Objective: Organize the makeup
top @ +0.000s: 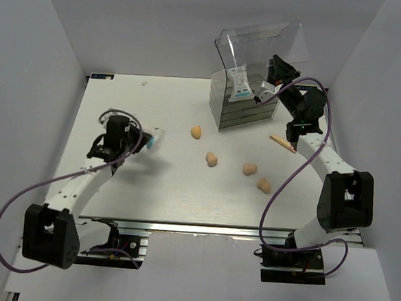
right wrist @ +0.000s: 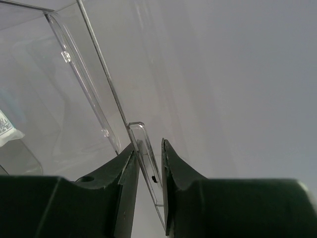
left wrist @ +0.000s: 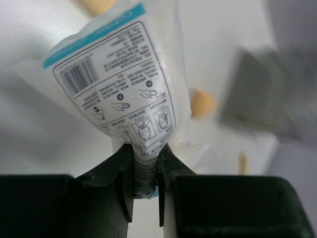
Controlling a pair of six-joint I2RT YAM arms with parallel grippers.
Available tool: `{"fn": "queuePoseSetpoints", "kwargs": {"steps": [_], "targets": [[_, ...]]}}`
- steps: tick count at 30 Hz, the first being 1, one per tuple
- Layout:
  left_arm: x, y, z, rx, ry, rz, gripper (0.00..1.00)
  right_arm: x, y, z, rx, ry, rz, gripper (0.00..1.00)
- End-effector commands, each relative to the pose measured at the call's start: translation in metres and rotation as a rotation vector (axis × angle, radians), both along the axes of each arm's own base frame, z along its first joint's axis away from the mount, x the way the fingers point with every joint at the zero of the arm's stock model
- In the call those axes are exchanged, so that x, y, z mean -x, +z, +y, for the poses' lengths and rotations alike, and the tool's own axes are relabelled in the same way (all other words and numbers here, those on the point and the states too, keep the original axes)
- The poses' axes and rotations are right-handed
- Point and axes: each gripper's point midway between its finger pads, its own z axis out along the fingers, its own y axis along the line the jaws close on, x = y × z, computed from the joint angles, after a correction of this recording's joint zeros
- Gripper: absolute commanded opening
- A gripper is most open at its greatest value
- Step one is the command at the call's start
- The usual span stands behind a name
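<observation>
Bright, even white light; shadows faint, soft. Left wrist background blurred. Wrist views: fingers (left wrist: 121,186) dark, underexposed.

- Packet (left wrist: 124,84): clear, white-blue, printed with a barcode and pictures; its lower end is pinched between the left pincer's (left wrist: 146,186) jaws, off the surface (top: 156,189).
- Second packet (top: 239,84): upright in the box (top: 248,109), just left of the right pincer (top: 268,86).
- Four sponges (top: 196,131) (top: 211,159) (top: 249,169) (top: 264,186): peach, egg-shaped, lying apart between the two pincers.
- Stick (top: 282,143): thin, peach, flat, slanted, nearer than the right pincer.
</observation>
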Motion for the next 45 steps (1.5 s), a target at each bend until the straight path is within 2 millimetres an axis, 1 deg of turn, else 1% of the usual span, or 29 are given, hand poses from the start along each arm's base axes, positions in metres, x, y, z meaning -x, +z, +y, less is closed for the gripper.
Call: {"fn": "queuePoseSetpoints", "kwargs": {"steps": [1, 2, 3, 4, 5, 6, 9, 10, 11, 12, 14, 15, 16, 18, 19, 21, 22, 23, 25, 26, 29, 31, 35, 38, 40, 41, 42, 43, 45], "targets": [[-0.008, 0.072, -0.094, 0.139, -0.439, -0.409, 0.00, 0.008, 0.037, -0.012, -0.075, -0.026, -0.050, 0.27], [-0.006, 0.070, -0.110, 0.161, -0.512, -0.434, 0.00, 0.008, 0.037, -0.012, -0.076, -0.024, -0.049, 0.27], [-0.007, 0.081, -0.126, 0.173, -0.583, -0.496, 0.00, 0.008, 0.037, -0.012, -0.077, -0.023, -0.045, 0.27], [0.006, 0.081, -0.154, 0.156, -0.725, -0.511, 0.00, 0.008, 0.037, -0.011, -0.075, -0.019, -0.042, 0.27], [0.006, 0.069, -0.170, 0.133, -0.796, -0.487, 0.00, 0.008, 0.036, -0.010, -0.072, -0.017, -0.041, 0.27], [0.005, 0.080, -0.186, 0.101, -0.863, -0.506, 0.00, 0.008, 0.037, -0.011, -0.071, -0.018, -0.043, 0.27], [0.024, 0.077, -0.246, -0.036, -1.130, -0.544, 0.00, 0.005, 0.037, -0.010, -0.071, -0.019, -0.038, 0.27], [0.022, 0.073, -0.252, -0.123, -1.187, -0.571, 0.00, 0.004, 0.036, -0.010, -0.072, -0.020, -0.036, 0.27], [0.024, 0.067, -0.259, -0.156, -1.231, -0.556, 0.00, 0.003, 0.037, -0.011, -0.073, -0.024, -0.033, 0.28], [0.023, 0.066, -0.275, -0.182, -1.280, -0.564, 0.00, 0.001, 0.037, -0.011, -0.075, -0.025, -0.034, 0.27], [0.021, 0.062, -0.288, -0.258, -1.363, -0.601, 0.00, 0.000, 0.037, -0.011, -0.077, -0.029, -0.030, 0.28], [0.024, 0.053, -0.301, -0.304, -1.424, -0.620, 0.00, 0.000, 0.038, -0.012, -0.078, -0.032, -0.031, 0.27], [0.020, 0.063, -0.310, -0.328, -1.440, -0.663, 0.00, -0.001, 0.038, -0.012, -0.076, -0.031, -0.029, 0.27], [0.012, 0.064, -0.324, -0.365, -1.450, -0.695, 0.00, 0.000, 0.039, -0.012, -0.076, -0.033, -0.032, 0.28], [0.000, 0.065, -0.334, -0.384, -1.451, -0.708, 0.00, 0.000, 0.039, -0.012, -0.076, -0.031, -0.031, 0.28], [-0.018, 0.064, -0.342, -0.413, -1.414, -0.717, 0.00, 0.000, 0.040, -0.012, -0.076, -0.033, -0.032, 0.28], [-0.028, 0.055, -0.347, -0.439, -1.410, -0.712, 0.00, 0.000, 0.041, -0.012, -0.077, -0.034, -0.035, 0.28], [-0.046, 0.072, -0.352, -0.466, -1.339, -0.759, 0.00, 0.000, 0.041, -0.013, -0.079, -0.035, -0.034, 0.28], [-0.062, 0.079, -0.358, -0.484, -1.282, -0.781, 0.00, 0.000, 0.042, -0.013, -0.078, -0.036, -0.033, 0.28], [-0.075, 0.089, -0.364, -0.484, -1.233, -0.813, 0.00, 0.001, 0.042, -0.013, -0.078, -0.036, -0.033, 0.28], [-0.094, 0.106, -0.368, -0.504, -1.099, -0.861, 0.00, 0.000, 0.042, -0.013, -0.082, -0.037, -0.031, 0.28], [-0.097, 0.112, -0.370, -0.588, -1.025, -0.875, 0.00, 0.000, 0.043, -0.013, -0.083, -0.038, -0.030, 0.28], [-0.094, 0.110, -0.377, -0.760, -1.018, -0.921, 0.00, -0.002, 0.044, -0.014, -0.086, -0.046, -0.033, 0.28], [-0.094, 0.125, -0.376, -0.851, -0.960, -0.990, 0.00, -0.002, 0.044, -0.015, -0.086, -0.046, -0.035, 0.28], [-0.099, 0.137, -0.375, -0.880, -0.906, -1.015, 0.00, -0.003, 0.043, -0.014, -0.087, -0.044, -0.033, 0.28], [-0.101, 0.139, -0.376, -0.893, -0.892, -1.015, 0.00, -0.003, 0.044, -0.014, -0.087, -0.045, -0.034, 0.28], [-0.106, 0.132, -0.378, -0.924, -0.885, -1.002, 0.00, -0.003, 0.045, -0.014, -0.086, -0.044, -0.035, 0.28], [-0.113, 0.144, -0.374, -0.942, -0.816, -1.000, 0.00, -0.003, 0.045, -0.014, -0.087, -0.045, -0.036, 0.28], [-0.120, 0.145, -0.372, -0.979, -0.770, -0.990, 0.00, -0.004, 0.046, -0.013, -0.090, -0.042, -0.035, 0.28]]}}
